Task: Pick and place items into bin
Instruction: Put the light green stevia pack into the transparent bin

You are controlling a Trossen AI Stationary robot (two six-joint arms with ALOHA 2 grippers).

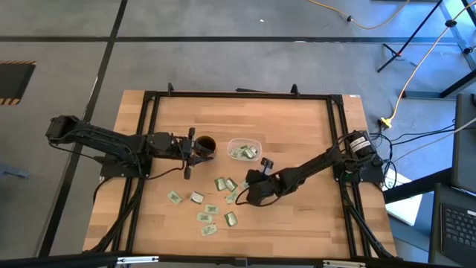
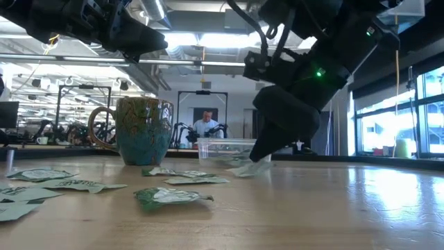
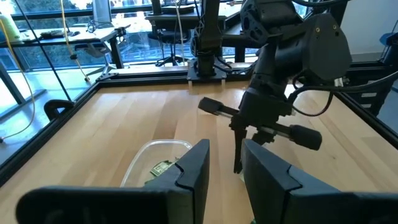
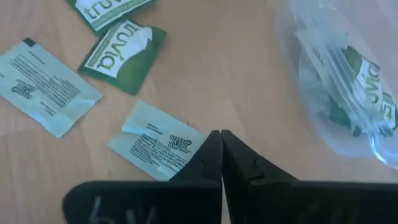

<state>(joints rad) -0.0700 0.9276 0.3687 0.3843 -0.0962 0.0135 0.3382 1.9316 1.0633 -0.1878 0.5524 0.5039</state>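
Observation:
Several small pale green and white packets (image 1: 202, 217) lie flat on the wooden table, in front of the teal-green and brown mug (image 1: 205, 143) and the clear bin (image 1: 244, 149). The bin holds a few packets. My right gripper (image 4: 221, 134) is down at the table among the packets, shut at a white packet (image 4: 155, 146). My left gripper (image 3: 224, 165) hovers open with a narrow gap, high above the mug (image 2: 142, 128) and next to the bin (image 3: 149, 155). My right gripper has its shut fingertips on one corner (image 4: 196, 140) of the white packet, coming from above and slanting down. The packet (image 2: 246, 169) still lies on the table, with its end at the fingertips slightly raised. The tips hide how much of the corner is between them.
A black frame rail (image 1: 238, 95) runs round the table. Bare wood lies to the right of the right arm (image 1: 312, 223) and along the far side. Beyond the table in the low view, a person (image 2: 206, 125) sits among desks.

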